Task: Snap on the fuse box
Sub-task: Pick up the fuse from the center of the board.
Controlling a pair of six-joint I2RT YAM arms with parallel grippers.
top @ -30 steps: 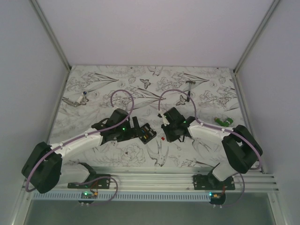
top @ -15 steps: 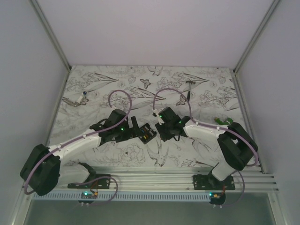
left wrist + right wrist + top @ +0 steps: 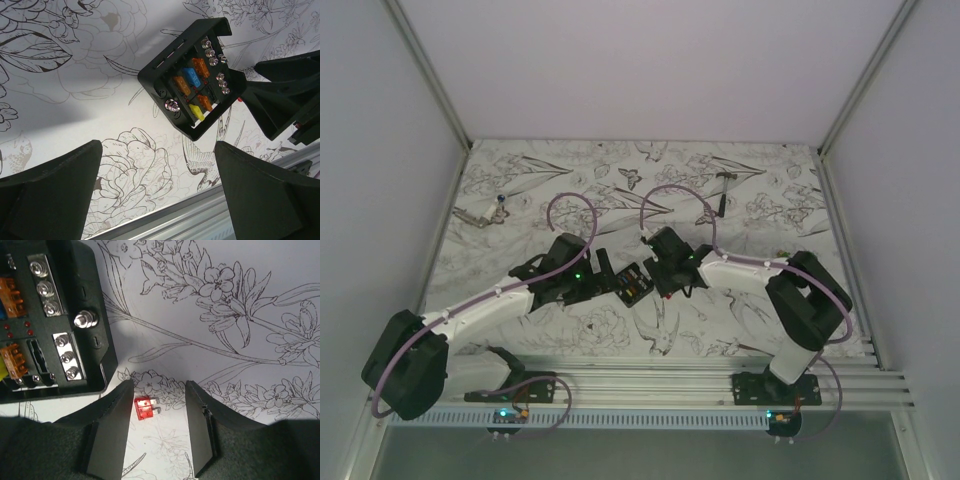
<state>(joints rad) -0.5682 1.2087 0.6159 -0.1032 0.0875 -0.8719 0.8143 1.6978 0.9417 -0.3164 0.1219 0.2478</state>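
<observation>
The fuse box is a small black box lying face up on the patterned table. Its orange, blue and yellow fuses show in the left wrist view. My left gripper is open and empty just left of the box, which lies ahead of its fingers. My right gripper is open just right of the box. A loose red fuse lies on the table between its fingertips, close to the left finger and touching neither.
A small dark hammer lies at the back right. A green object lies at the right, near the right arm's elbow. A small metal tool lies at the far left. An aluminium rail runs along the near edge.
My right gripper has moved left toward the fuse box and now stands over the red fuse. The left gripper and the box have hardly moved.
</observation>
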